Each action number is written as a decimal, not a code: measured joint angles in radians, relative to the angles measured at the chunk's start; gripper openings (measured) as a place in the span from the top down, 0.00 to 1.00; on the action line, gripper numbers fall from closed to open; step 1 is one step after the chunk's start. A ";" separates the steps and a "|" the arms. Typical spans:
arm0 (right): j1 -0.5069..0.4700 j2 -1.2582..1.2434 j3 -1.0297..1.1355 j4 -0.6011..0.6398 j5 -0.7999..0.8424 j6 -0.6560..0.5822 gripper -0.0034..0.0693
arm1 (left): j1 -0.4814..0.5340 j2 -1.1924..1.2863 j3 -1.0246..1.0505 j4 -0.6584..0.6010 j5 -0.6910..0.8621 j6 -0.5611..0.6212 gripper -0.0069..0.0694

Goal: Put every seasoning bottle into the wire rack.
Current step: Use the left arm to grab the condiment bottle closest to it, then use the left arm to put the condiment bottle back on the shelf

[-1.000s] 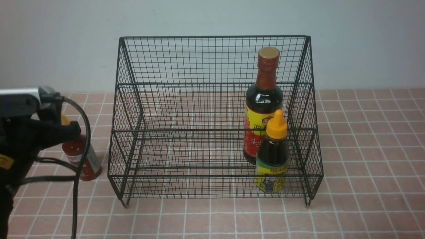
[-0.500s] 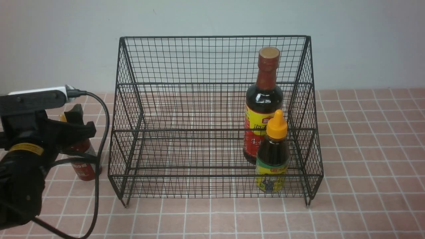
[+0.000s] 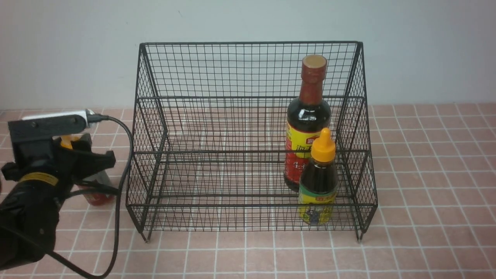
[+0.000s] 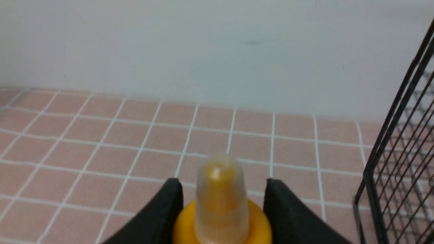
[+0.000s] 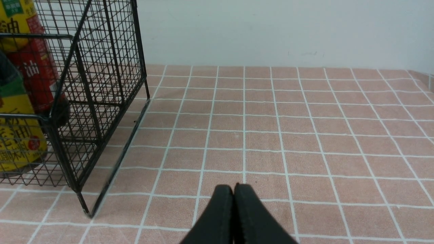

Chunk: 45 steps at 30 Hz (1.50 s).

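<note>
Left wrist view: yellow-capped bottle (image 4: 222, 210) between left tool's (image 4: 222, 184) matte black pads (image 4: 162, 218), grip unclear.

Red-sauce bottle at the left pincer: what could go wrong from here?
1. The left pincer grips the red-sauce bottle high, at its yellow cap; the body below may swing or slip on lifting.
2. The rack stands close beside the bottle, and its side wall is taller. A low carry could knock the bottle against the wire or snag the cable.
</note>
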 joint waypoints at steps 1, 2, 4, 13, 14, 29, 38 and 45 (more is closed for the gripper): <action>0.000 0.000 0.000 0.000 0.000 0.000 0.97 | 0.000 -0.047 0.000 0.000 0.000 0.038 0.55; 0.000 0.000 0.000 0.000 0.000 0.000 0.97 | 0.000 -0.061 0.000 0.000 0.000 0.050 0.55; 0.000 0.000 0.000 0.000 0.000 0.000 0.97 | 0.000 -0.135 -0.005 -0.001 0.013 0.116 0.55; 0.000 0.000 0.000 0.000 -0.001 0.000 0.97 | -0.019 -0.454 -0.156 -0.009 0.398 0.233 0.55; 0.000 0.000 0.000 0.000 -0.001 0.000 0.97 | -0.033 -0.477 -0.170 -0.009 0.433 0.233 0.55; 0.000 0.000 0.000 0.000 -0.001 0.000 0.97 | -0.427 -0.508 -0.169 -0.105 0.544 0.215 0.55; 0.000 0.000 0.000 0.000 -0.001 0.000 0.97 | -0.443 -0.409 -0.168 -0.164 0.538 0.238 0.55; 0.000 0.000 0.000 0.000 -0.001 0.000 0.97 | -0.443 -0.309 -0.168 -0.177 0.510 0.242 0.55</action>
